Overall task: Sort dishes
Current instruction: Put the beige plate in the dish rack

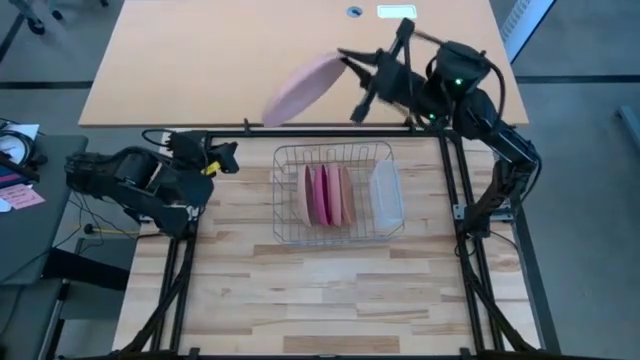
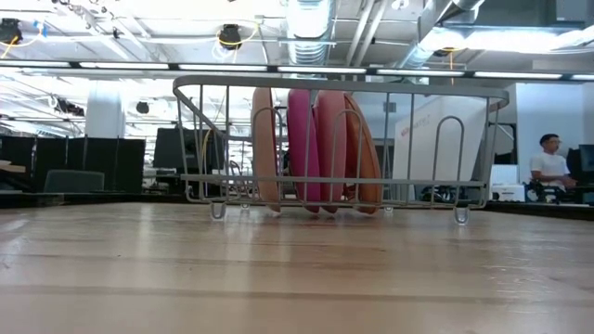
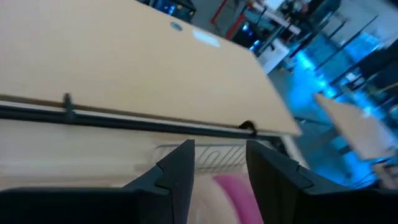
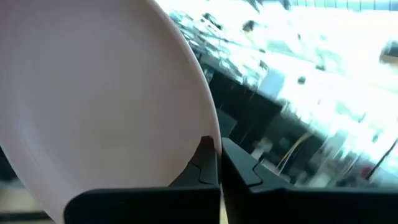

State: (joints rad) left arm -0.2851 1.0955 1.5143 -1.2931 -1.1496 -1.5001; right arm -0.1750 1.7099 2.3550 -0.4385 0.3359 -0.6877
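Overhead, right claw (image 1: 352,68) clamped on pale pink plate (image 1: 300,86) above tan tabletop (image 1: 200,60); left claw (image 1: 228,158) parted.

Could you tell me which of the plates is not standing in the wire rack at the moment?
The pale pink plate, pinched at its rim by the right claw above the far table. The other plates stand on edge in the rack.

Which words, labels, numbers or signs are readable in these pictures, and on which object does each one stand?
None can be read.
White board behind the wire rack, low view: faint dark print, too blurred to read.
White label on the far tan tabletop, high view: too small to read.
Pale pink plate in the right gripper, racked plates, translucent tub: no text visible.
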